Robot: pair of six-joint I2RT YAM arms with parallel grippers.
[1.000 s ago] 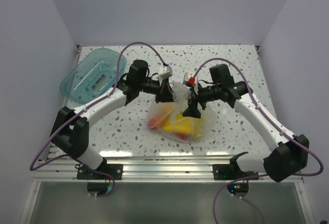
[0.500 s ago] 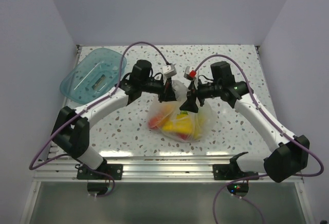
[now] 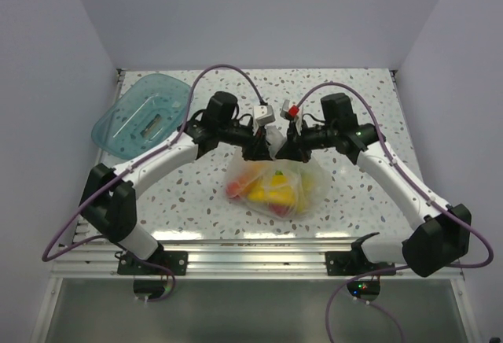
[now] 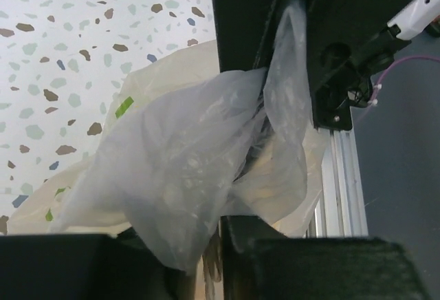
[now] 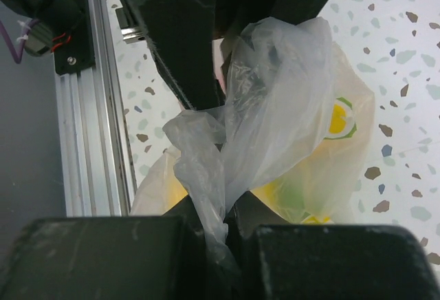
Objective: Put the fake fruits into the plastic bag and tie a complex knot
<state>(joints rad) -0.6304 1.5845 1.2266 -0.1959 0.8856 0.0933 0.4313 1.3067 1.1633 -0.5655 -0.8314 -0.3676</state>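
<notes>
The plastic bag (image 3: 308,188) lies in the middle of the table with the fake fruits (image 3: 267,187) inside, yellow, red and orange through the film. Both grippers meet over its gathered top. My right gripper (image 3: 284,149) is shut on a twisted strand of the bag (image 5: 275,121), which runs down between its fingers (image 5: 230,238). Yellow fruit (image 5: 337,118) and green fruit (image 5: 292,193) show through the film below. My left gripper (image 3: 258,150) has its jaws a little apart, with loose bag film (image 4: 185,176) hanging into the gap (image 4: 206,259). The other gripper's dark fingers (image 4: 240,31) stand right behind.
A teal translucent tray (image 3: 141,115) lies at the back left of the speckled table. The aluminium rail (image 3: 251,241) runs along the near edge, also seen in the right wrist view as the rail (image 5: 89,128).
My right gripper has closed on the bag's strand. The left gripper's jaws have parted from a tight grip. Both grippers have moved closer together above the bag.
</notes>
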